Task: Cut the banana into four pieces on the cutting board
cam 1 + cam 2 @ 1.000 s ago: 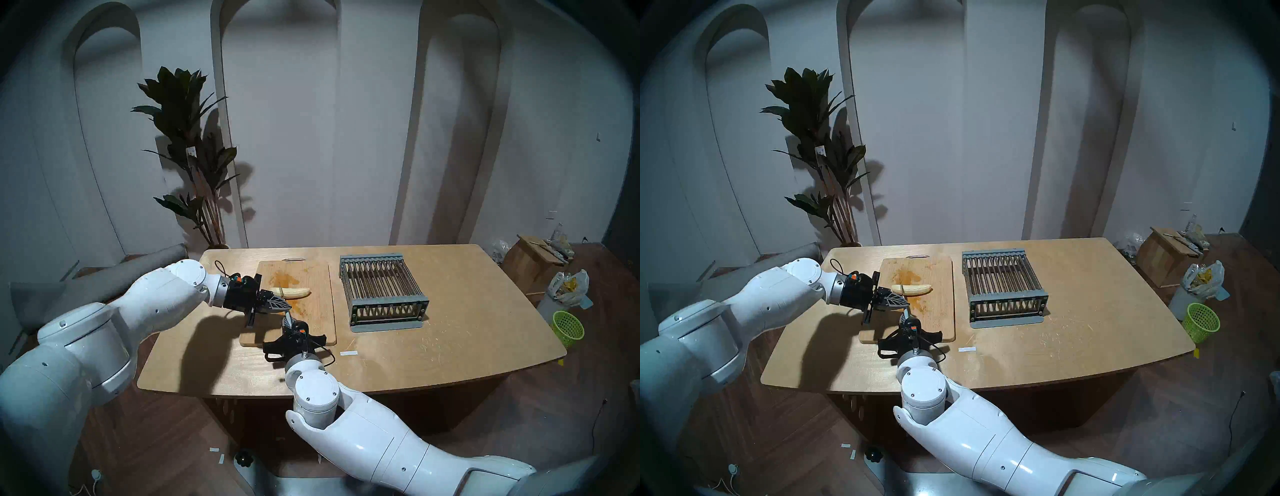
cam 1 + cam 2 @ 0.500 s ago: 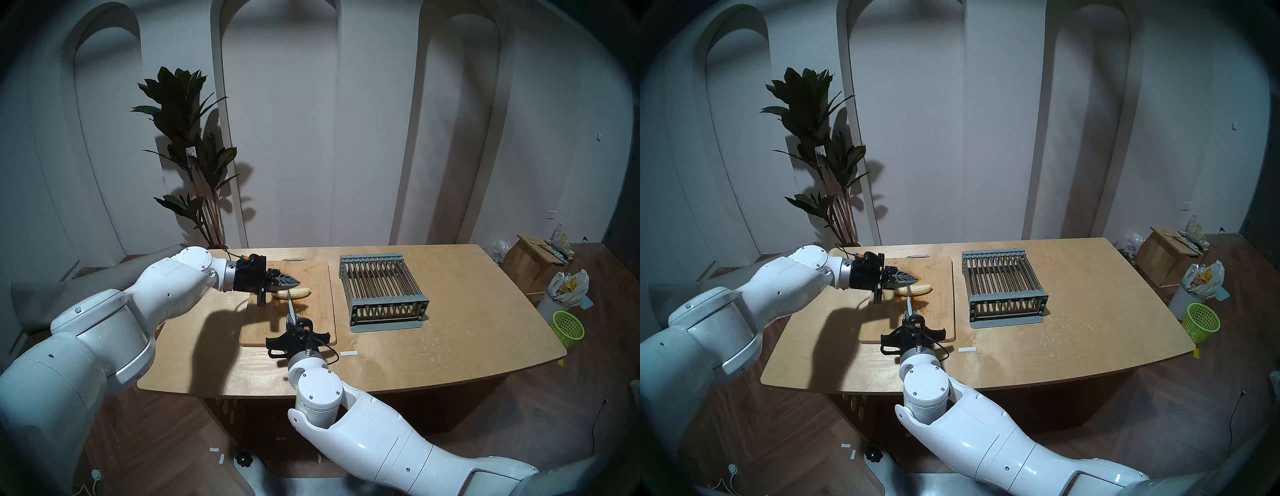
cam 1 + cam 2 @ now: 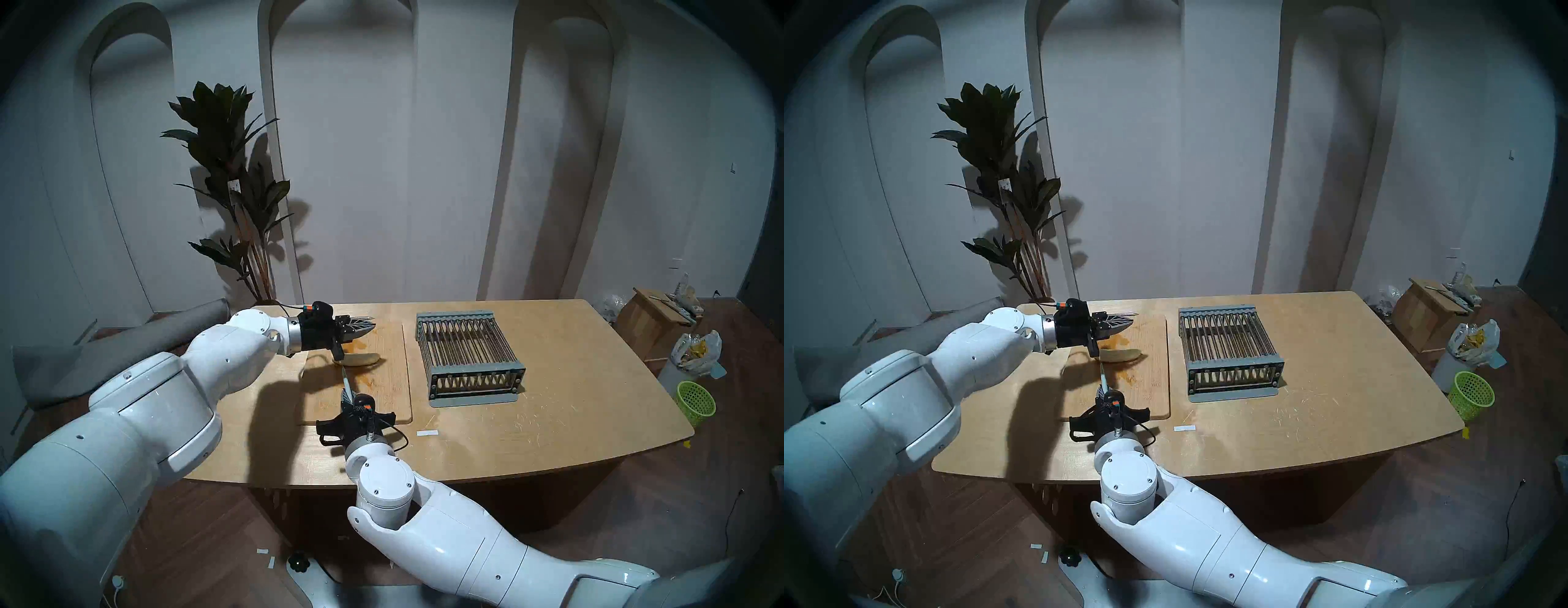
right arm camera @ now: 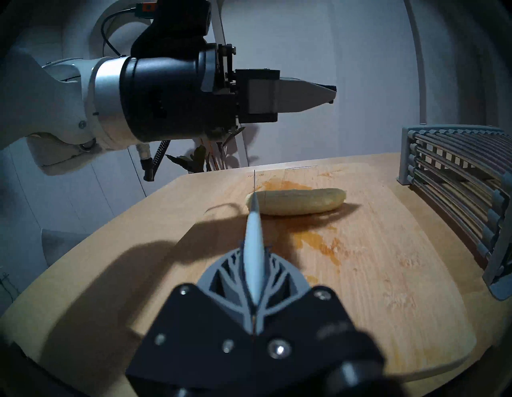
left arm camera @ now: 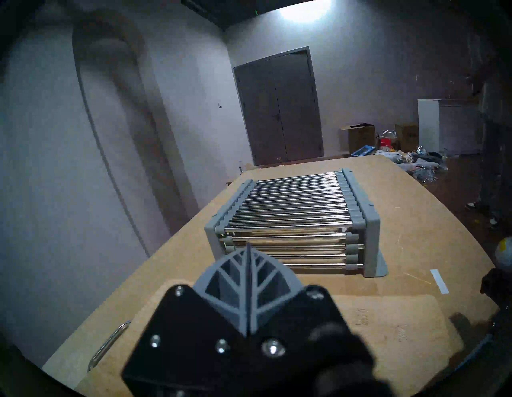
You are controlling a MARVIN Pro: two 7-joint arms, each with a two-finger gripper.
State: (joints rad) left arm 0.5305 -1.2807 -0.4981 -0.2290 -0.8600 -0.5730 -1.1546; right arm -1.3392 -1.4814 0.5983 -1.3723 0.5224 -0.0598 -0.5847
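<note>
The peeled banana lies across the middle of the bamboo cutting board, beside an orange-brown stain. The right wrist view shows the banana with a thin cut line near its left end. My right gripper is shut on a knife with a pale handle. The thin blade points at the banana's left end. My left gripper is shut and empty and hovers over the board's far end, above and behind the banana. In the left wrist view the left gripper faces the rack, and the banana is out of view.
A grey slatted metal rack stands right of the board. A white strip lies on the table near its front edge. A green basket and bags are on the floor to the right. A plant stands behind the table's left corner.
My left arm has risen and swung from the board's near left side to above its far end, still shut. My right gripper has shifted the knife slightly left, towards the banana's left end.
</note>
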